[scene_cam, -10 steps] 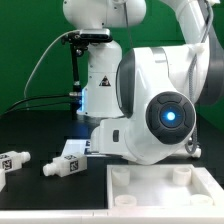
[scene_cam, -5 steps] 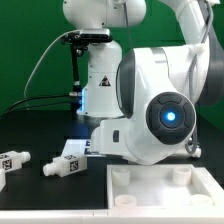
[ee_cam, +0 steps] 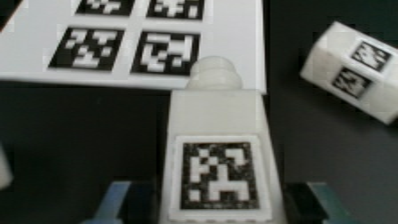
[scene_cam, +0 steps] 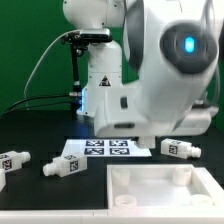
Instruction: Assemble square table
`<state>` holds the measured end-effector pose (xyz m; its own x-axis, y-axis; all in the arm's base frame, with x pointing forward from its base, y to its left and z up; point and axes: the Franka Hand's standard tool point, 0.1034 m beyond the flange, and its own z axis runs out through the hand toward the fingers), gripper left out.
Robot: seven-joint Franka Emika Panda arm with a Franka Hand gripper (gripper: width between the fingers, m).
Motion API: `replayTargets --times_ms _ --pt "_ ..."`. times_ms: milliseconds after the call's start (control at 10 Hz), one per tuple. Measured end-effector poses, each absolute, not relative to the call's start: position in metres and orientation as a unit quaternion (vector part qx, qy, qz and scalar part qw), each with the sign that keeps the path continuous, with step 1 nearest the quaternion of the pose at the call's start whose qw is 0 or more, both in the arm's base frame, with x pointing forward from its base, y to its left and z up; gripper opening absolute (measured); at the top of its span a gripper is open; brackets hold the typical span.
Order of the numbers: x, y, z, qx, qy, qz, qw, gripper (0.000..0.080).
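White leg (ee_cam: 217, 150) now clamped in jaws of gripper (ee_cam: 217, 200), shut on it within last second. Arm (scene_cam: 150, 80) raised since; marker board (scene_cam: 105, 148) uncovered. Leg judged lifted off counter (scene_cam: 30, 135), just beside marker board. Slab (scene_cam: 160, 185) lies at counter's near edge, ready for fitting.

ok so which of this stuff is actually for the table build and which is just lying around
for the job: square tabletop; held leg; loose legs
lying about: marker board
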<state>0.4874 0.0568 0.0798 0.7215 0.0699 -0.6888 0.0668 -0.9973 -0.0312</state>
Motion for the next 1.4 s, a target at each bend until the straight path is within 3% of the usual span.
replayTargets --times_ms 400,600,700,1000,1200,1400 --pt "0.499 0.064 0.082 -0.968 -0.042 0.249 0.006 0.0285" --pt "0.554 0.075 0.113 -0.985 -0.087 0.145 0.024 0.0285" --pt "0.568 0.073 0.119 -0.989 -0.092 0.112 0.028 0.0285" --pt "0.567 0.073 0.116 -0.995 -0.091 0.015 0.023 0.0285" --pt "0.585 0.084 0.117 -0.99 -0.097 -0.098 0.022 0.0286" --pt "0.622 0.094 0.126 -0.974 -0.114 -0.194 0.021 0.0286"
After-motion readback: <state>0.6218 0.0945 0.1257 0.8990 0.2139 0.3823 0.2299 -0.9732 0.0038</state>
